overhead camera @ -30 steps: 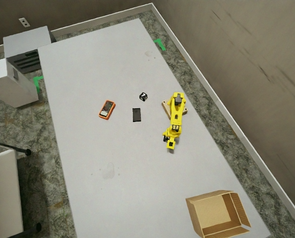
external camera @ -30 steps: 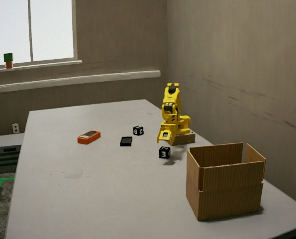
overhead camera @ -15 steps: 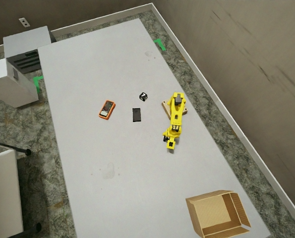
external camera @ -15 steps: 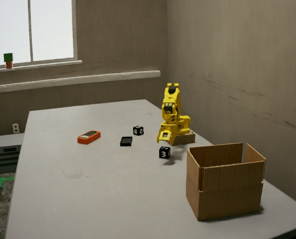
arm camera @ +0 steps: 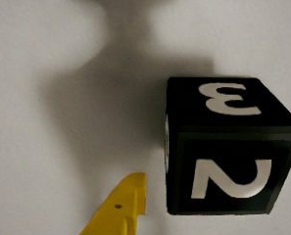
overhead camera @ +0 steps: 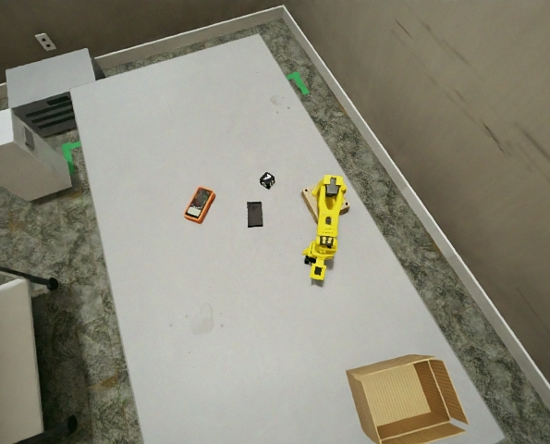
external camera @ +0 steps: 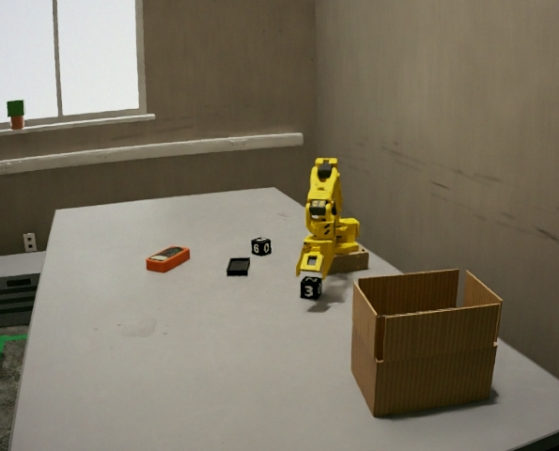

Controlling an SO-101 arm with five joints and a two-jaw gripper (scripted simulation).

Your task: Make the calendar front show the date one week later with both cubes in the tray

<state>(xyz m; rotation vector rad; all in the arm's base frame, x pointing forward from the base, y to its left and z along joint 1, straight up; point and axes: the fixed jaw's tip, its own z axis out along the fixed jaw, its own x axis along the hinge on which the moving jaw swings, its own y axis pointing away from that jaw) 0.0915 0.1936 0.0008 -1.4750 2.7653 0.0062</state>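
Note:
My gripper [external camera: 311, 275] is partly open, pointing down just above the near black cube [overhead camera: 309, 261] [external camera: 310, 287] [arm camera: 230, 147]. Nothing is between its fingers. One yellow fingertip [arm camera: 130, 203] shows in the wrist view, left of this cube; the other finger is out of that view. The cube sits on the table, 2 on top and 3 on a side. A second black cube [overhead camera: 267, 179] [external camera: 260, 246] stands behind the tray, showing 6 and 0 on its sides. The black tray [overhead camera: 254, 215] [external camera: 238, 273] is empty; its month name is not readable.
An orange multimeter [overhead camera: 200, 204] [external camera: 167, 258] lies left of the tray. An open cardboard box [overhead camera: 398, 391] [external camera: 434, 359] stands at the right, near the camera end of the table. The arm's wooden base block [overhead camera: 309, 203] [external camera: 352, 260] is near the right table edge.

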